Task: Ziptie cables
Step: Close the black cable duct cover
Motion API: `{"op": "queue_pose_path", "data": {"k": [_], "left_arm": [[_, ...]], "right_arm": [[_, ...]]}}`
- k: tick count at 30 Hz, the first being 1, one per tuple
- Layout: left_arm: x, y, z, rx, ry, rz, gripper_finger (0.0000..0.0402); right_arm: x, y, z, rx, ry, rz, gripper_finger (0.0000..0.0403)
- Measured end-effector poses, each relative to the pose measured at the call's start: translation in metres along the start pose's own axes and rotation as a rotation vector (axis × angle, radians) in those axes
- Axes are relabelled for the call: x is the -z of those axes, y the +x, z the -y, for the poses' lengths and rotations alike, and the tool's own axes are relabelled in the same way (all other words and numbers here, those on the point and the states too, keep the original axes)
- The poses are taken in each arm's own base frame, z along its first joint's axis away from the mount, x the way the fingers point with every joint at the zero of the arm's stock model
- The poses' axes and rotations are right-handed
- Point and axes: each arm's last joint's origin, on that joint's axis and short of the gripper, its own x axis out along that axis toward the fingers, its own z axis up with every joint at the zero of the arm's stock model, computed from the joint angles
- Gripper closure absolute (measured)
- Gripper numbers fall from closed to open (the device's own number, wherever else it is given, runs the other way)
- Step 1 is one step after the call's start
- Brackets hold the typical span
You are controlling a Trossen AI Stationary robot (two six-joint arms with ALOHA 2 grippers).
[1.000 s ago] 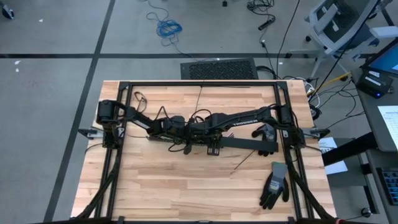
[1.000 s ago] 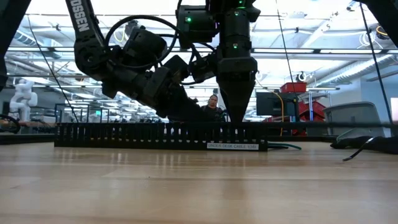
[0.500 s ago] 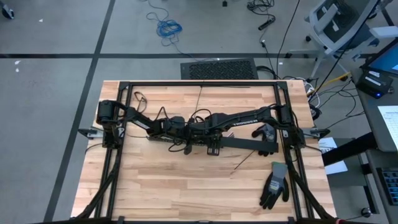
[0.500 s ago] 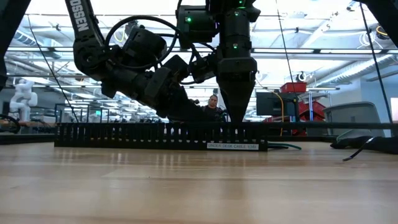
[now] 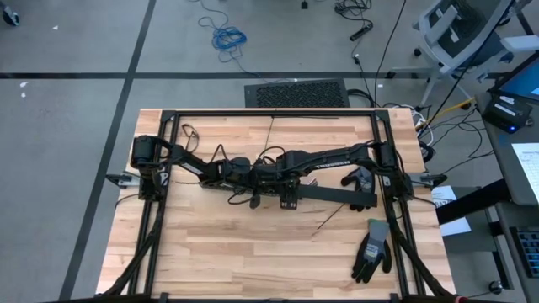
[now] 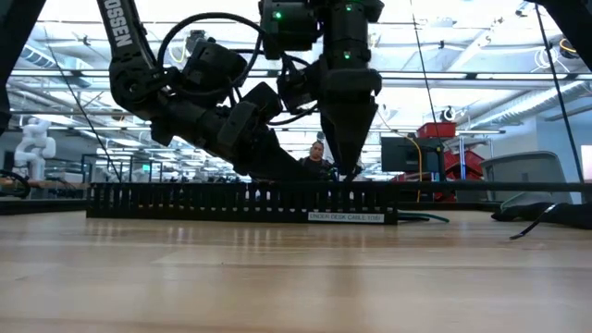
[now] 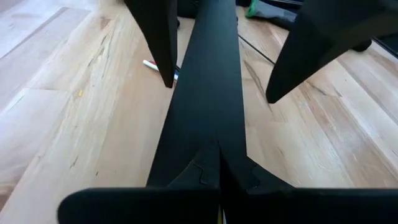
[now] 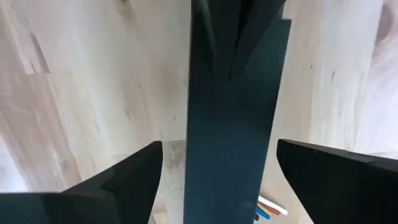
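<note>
Barely begun, by the look of it — right gripper [image 8: 217, 180] spread wide astride the black cable tray [image 8: 233, 112], left gripper [image 7: 219, 163] pressed together on top, cables [image 8: 268, 208] peeking beside the right fingers — no tie fastened yet.

Even, bright overhead light fills the high view, and the wooden tabletop [image 5: 253, 244] carries only soft, short shadows under the arms. In the low view the ceiling lights at the top of the frame blow out to white glare, turning the arms into near silhouettes, while the near tabletop at the bottom is blurred. In both wrist views the close dark fingers are soft and featureless, the wood grain beyond them sharper
</note>
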Motion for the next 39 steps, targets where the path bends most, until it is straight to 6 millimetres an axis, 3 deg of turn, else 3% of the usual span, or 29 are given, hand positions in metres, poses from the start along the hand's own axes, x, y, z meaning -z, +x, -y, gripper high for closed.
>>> {"op": "queue_pose_path", "data": {"k": [9,22,27,34,39], "left_arm": [[-0.001,-0.001,0.000,0.000,0.000,0.007,0.0401],[-0.017,-0.009,0.002,-0.007,0.016,0.075,0.0401],[-0.021,-0.012,-0.002,-0.014,0.016,0.086,0.0401],[-0.049,-0.052,-0.026,-0.121,0.076,0.056,0.0401],[-0.064,-0.097,-0.036,-0.187,0.120,-0.024,0.0401]], "right_arm": [[-0.008,-0.028,0.003,-0.002,-0.003,0.057,0.0116],[-0.006,-0.041,0.006,0.000,-0.012,0.103,0.0117],[-0.002,-0.055,0.009,0.058,-0.027,0.143,0.0117],[0.026,-0.088,0.033,0.164,0.097,0.132,0.0119],[0.068,-0.087,0.038,0.211,0.203,0.030,0.0156]]}}
